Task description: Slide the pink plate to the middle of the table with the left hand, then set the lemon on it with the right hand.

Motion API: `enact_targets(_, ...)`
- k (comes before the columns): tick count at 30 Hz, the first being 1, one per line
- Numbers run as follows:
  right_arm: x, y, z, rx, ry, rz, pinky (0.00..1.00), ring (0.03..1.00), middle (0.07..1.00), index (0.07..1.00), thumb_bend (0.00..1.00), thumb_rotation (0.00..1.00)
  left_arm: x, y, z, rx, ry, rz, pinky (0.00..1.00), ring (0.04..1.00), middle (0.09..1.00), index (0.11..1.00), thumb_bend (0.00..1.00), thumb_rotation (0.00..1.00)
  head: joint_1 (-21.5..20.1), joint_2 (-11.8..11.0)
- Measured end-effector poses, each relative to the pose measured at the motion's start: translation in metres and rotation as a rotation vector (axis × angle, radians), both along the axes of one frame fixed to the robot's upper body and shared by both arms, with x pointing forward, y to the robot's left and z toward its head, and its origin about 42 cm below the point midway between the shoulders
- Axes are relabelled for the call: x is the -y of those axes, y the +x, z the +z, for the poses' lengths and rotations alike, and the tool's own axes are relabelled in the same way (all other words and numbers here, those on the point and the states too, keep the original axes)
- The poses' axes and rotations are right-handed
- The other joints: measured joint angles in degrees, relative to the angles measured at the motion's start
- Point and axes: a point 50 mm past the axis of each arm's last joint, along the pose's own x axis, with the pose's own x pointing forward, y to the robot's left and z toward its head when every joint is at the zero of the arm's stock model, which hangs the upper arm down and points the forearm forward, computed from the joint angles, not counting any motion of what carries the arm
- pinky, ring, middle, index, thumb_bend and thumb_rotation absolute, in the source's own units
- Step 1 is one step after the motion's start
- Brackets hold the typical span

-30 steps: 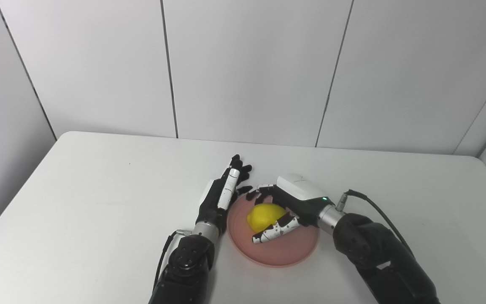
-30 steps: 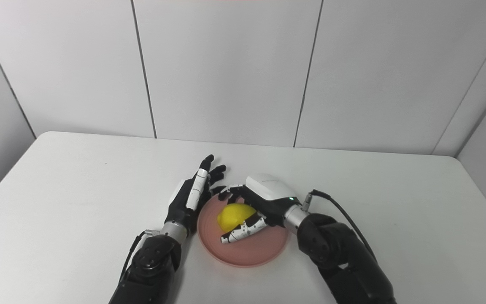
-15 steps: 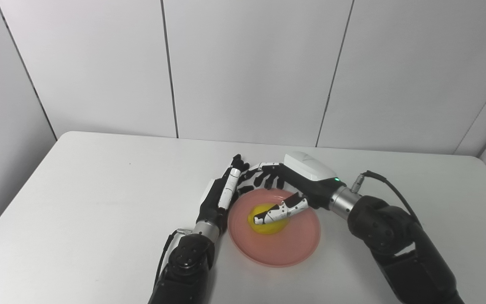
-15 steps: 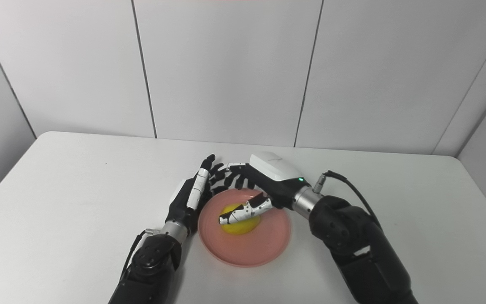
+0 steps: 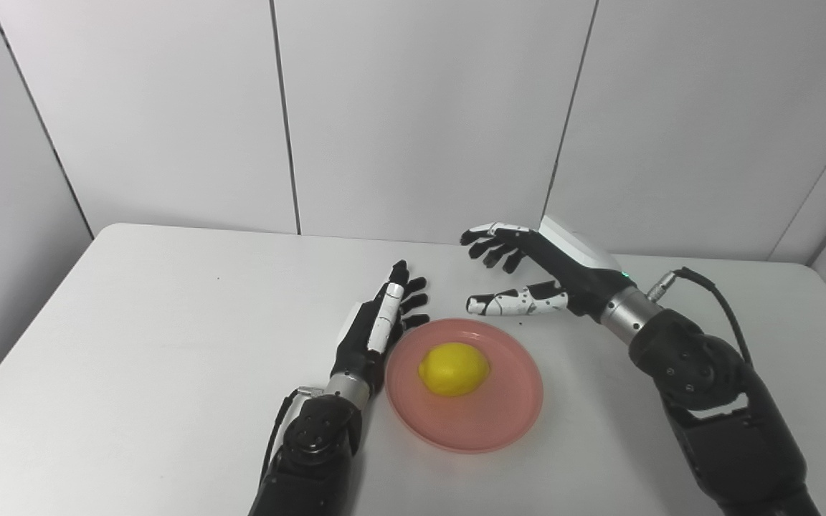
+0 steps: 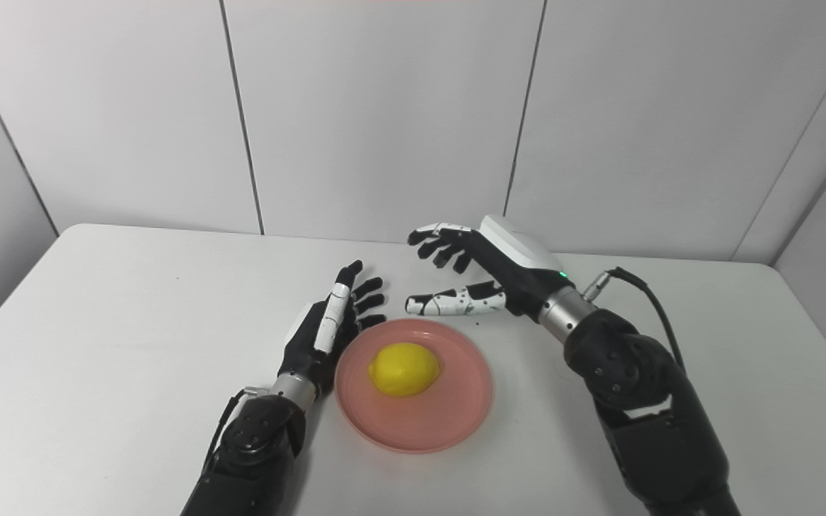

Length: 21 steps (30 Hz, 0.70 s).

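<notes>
While the lemon [image 5: 454, 368] lies on the pink plate [image 5: 506, 419], a little toward the plate's back-left part, its long side is turned left to right, with a small tip pointing right. Bare pink is seen all around the lemon, most of it on the near and right sides. The plate is set near the middle of the white tabletop [image 5: 133, 373].

The left robot hand [image 5: 377, 331] is laid flat just beside the plate's left rim, fingers straight and spread apart, with nothing held. Whether the rim is touched cannot be told.

The right robot hand [image 5: 538, 276] is held up in the air behind the plate's far rim, fingers wide apart, with nothing held. The lemon is not touched by it.

Plenty of open tabletop is seen to the plate's left, right and back.
</notes>
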Motion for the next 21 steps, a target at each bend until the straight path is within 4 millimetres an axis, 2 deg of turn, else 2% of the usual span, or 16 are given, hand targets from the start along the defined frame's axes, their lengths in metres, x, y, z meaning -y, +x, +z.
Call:
enact_targets(1, 0.003, -0.002, -0.012, -0.031, 0.042, -0.018, 0.83, 0.893, 0.903, 0.88, 0.83, 0.92, -0.003, 0.001, 0.0, 0.005, 0.007, 0.005, 0.87, 0.849, 0.898, 0.998, 0.82, 1.0, 0.0, 0.09)
enact_targets(2, 0.005, -0.004, -0.023, -0.06, 0.072, -0.031, 0.87, 0.924, 0.923, 0.901, 0.81, 0.97, -0.006, 0.002, 0.001, 0.009, 0.01, 0.01, 0.92, 0.864, 0.902, 1.0, 0.83, 1.0, -0.09, 0.09)
enact_targets(5, 0.012, -0.013, -0.061, -0.153, 0.169, -0.095, 0.89, 0.929, 0.939, 0.921, 0.8, 0.98, -0.014, 0.008, 0.003, 0.016, 0.012, 0.029, 0.95, 0.884, 0.914, 1.0, 0.82, 1.0, -0.09, 0.0)
enact_targets(7, 0.017, -0.016, -0.077, -0.201, 0.266, -0.133, 0.92, 0.936, 0.955, 0.943, 0.83, 0.95, -0.019, 0.012, 0.002, 0.015, 0.009, 0.049, 0.95, 0.902, 0.926, 0.99, 0.82, 1.0, -0.18, 0.0)
enact_targets(13, 0.016, -0.017, -0.088, -0.223, 0.525, -0.224, 1.0, 0.959, 0.969, 0.953, 0.81, 0.94, -0.035, 0.019, 0.001, 0.039, 0.011, 0.11, 0.96, 0.954, 0.956, 0.967, 0.83, 1.0, -0.44, -0.26)
enact_targets(16, 0.013, -0.02, -0.095, -0.248, 0.628, -0.248, 1.0, 0.985, 0.988, 0.973, 0.82, 0.99, -0.036, 0.019, -0.002, 0.061, 0.018, 0.114, 1.0, 0.992, 0.99, 0.96, 0.82, 1.0, -0.44, -0.26)
enact_targets(21, 0.016, -0.031, -0.122, -0.342, 0.795, -0.344, 1.0, 0.996, 0.99, 0.986, 0.86, 1.0, -0.036, 0.019, -0.006, 0.118, 0.051, 0.139, 1.0, 1.0, 1.0, 0.949, 0.8, 1.0, -0.7, -0.26)
